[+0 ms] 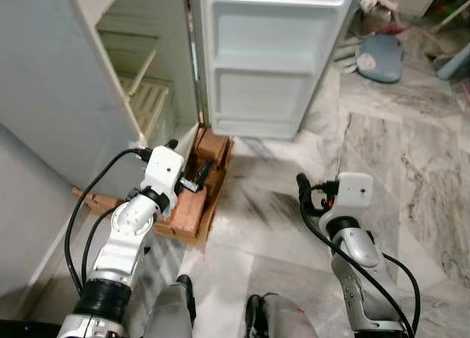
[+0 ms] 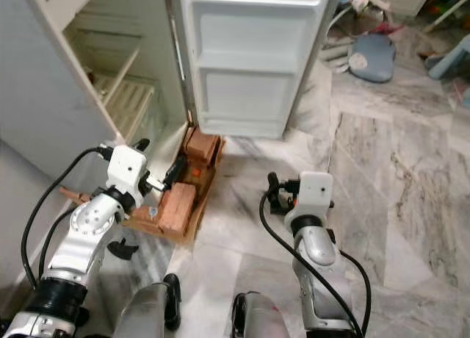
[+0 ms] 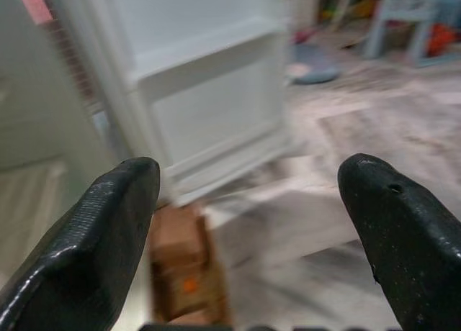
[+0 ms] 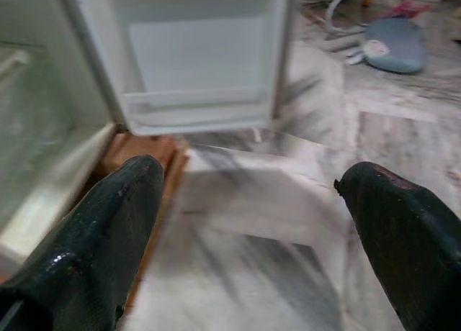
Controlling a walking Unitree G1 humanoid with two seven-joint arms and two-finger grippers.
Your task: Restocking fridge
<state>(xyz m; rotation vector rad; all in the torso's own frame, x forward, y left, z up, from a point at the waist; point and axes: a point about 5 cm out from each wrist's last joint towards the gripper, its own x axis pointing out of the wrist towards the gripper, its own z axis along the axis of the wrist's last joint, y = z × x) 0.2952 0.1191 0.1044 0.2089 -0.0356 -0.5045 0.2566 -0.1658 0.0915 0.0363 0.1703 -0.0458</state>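
1 open fridge [image 1: 272,66] faces 2 empty, spread end effectors: left end effector [image 3: 245,223], right end effector [image 4: 245,223].

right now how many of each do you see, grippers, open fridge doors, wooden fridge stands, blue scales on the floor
grippers: 2, the left gripper and the right gripper, both open and empty
open fridge doors: 1, the fridge door
wooden stands: 1, the wooden stand under the fridge
blue scales: 1, the blue scale
total: 5

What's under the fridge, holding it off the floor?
The fridge stands on a wooden pallet of reddish blocks and planks on the marble floor. Its front corner shows below the open door; the part beneath the cabinet is hidden.
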